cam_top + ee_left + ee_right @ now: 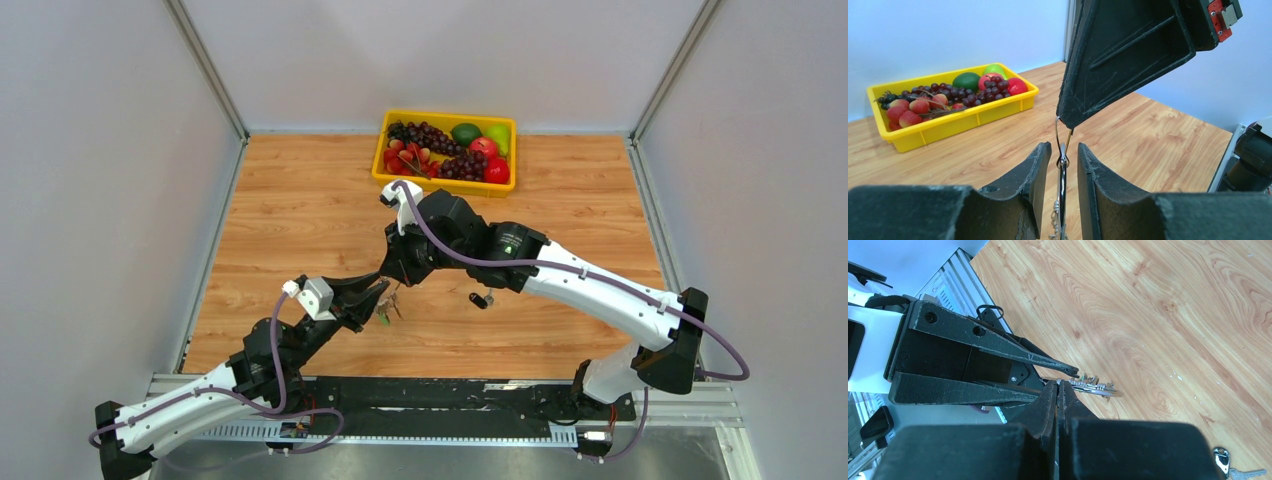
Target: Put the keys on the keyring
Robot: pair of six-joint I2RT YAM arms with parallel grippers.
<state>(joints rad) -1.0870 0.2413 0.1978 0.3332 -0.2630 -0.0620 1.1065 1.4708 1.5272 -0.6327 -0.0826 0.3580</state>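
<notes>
1. Left gripper (379,294): near left of the table (300,220), reaching in towards the middle. My jaws stand part-way spread, with the bunch of keys (1093,387) between them. I cannot tell whether the pads bear on the bunch.
2. Keys, bunched: held off the tabletop where my two grippers meet. The silver blades stick out sideways past my fingertips. One green plastic head (383,318) hangs just below the left jaws.
3. Keyring (1062,161): a thin wire loop rising from the bunch, out of the gap in my left jaws and up into the tip of my right gripper (1058,387).
4. Right gripper: comes in from the right and meets the left gripper tip to tip. Its jaws are pressed together, pinching the wire of the keyring.
5. Loose key (482,298): black head, lying on the table just right of the meeting point, apart from both grippers.
6. Yellow tray (443,184): at the far edge, centre, holding dark grapes (432,135) and red and green fruit.
</notes>
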